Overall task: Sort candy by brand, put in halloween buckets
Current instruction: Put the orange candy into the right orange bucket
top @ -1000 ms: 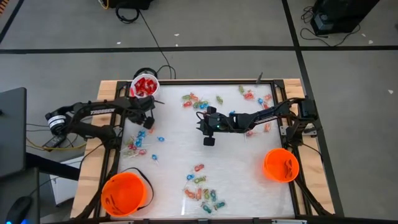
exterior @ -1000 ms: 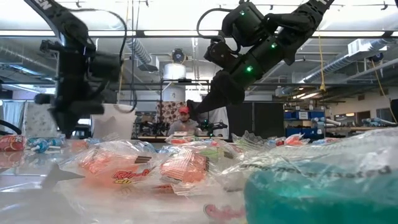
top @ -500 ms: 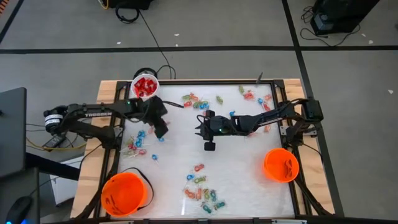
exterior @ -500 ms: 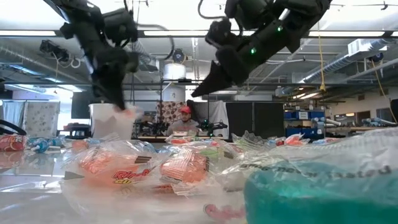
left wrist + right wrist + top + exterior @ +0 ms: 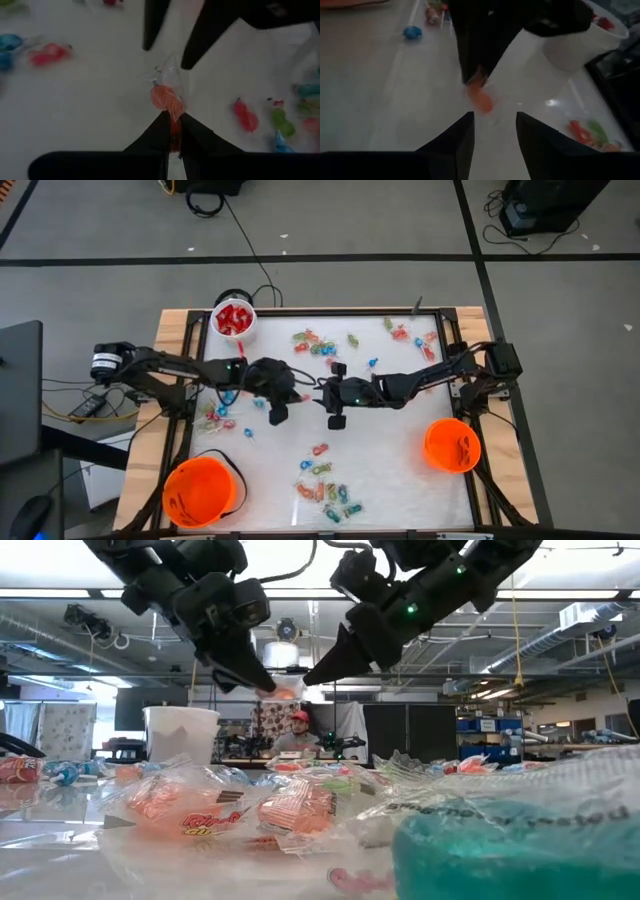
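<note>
Left gripper [image 5: 172, 116], moved from beside the white pail [image 5: 234, 319] to mid-table, pinches an orange wrapped candy [image 5: 167, 99] before the parted fingers of the right gripper [image 5: 493, 122].

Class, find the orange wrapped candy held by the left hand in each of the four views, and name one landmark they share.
High view: between the two hands, mid-table.
Low view: orange wrapped candy, upper centre.
Left wrist view: centre, pinched by left hand.
Right wrist view: centre.
Shared landmark: right hand, open, facing the candy.
</note>
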